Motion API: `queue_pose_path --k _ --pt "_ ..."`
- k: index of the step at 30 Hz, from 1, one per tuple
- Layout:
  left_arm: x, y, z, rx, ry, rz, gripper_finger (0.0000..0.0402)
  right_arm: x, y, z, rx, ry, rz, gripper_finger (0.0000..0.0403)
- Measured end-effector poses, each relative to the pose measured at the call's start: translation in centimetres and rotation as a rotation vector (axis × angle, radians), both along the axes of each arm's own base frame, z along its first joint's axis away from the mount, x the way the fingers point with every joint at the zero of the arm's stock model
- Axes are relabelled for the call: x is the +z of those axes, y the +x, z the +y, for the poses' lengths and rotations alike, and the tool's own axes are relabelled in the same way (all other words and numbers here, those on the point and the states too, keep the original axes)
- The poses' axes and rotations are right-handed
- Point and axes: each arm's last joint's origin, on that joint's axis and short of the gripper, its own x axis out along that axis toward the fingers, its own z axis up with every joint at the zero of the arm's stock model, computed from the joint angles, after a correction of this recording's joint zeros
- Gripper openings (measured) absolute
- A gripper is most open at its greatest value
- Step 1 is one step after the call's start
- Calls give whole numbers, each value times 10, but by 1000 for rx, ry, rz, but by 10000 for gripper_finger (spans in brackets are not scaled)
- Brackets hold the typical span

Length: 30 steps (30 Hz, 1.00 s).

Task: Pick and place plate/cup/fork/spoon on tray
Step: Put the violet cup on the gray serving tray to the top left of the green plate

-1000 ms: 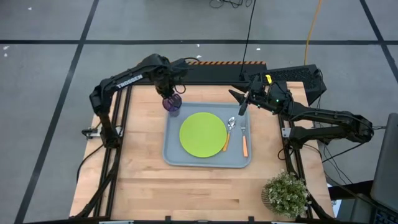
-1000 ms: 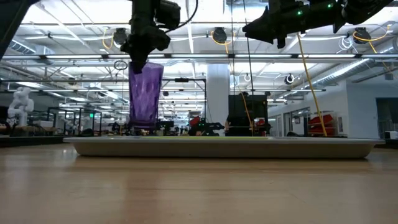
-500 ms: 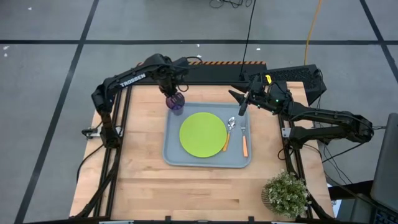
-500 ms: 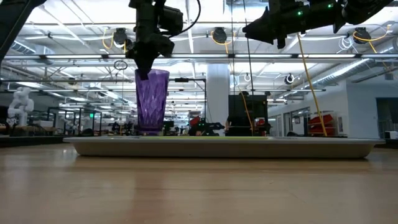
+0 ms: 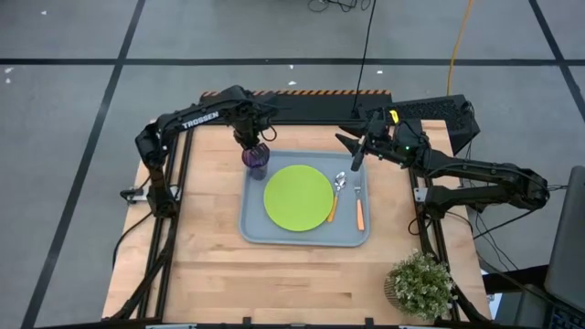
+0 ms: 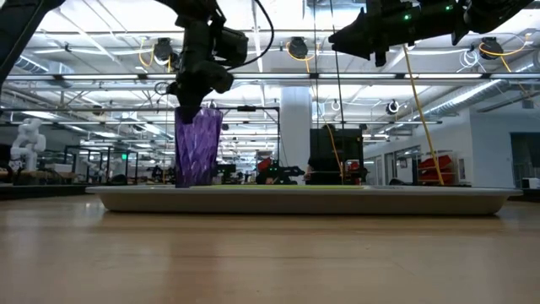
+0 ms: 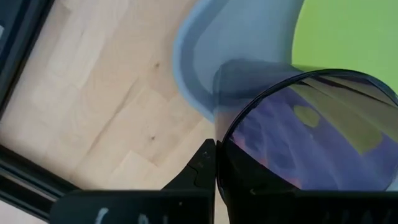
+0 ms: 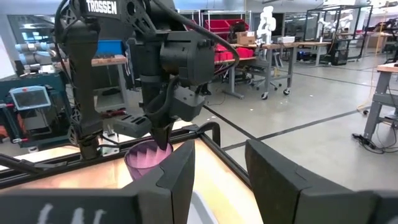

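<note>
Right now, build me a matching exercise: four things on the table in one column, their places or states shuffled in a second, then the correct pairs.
Column A
1. cup
2. plate
3. fork
4. right end effector

Column B
a. lies flat in the middle of the tray
b. open, raised above the tray's far right corner, holding nothing
c. gripped at the rim by the left end effector, at the tray's far left corner
d. lies near the tray's right rim, beside the spoon

Pairs: 1-c, 2-a, 3-d, 4-b
</note>
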Motion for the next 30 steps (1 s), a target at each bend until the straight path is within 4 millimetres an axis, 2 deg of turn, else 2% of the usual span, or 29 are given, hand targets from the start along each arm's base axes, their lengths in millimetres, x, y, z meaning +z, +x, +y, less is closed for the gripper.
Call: queue_pose_path --k 30 --pt "-3 -1 17 -19 46 -68 16 0 0 0 -3 0 0 134"
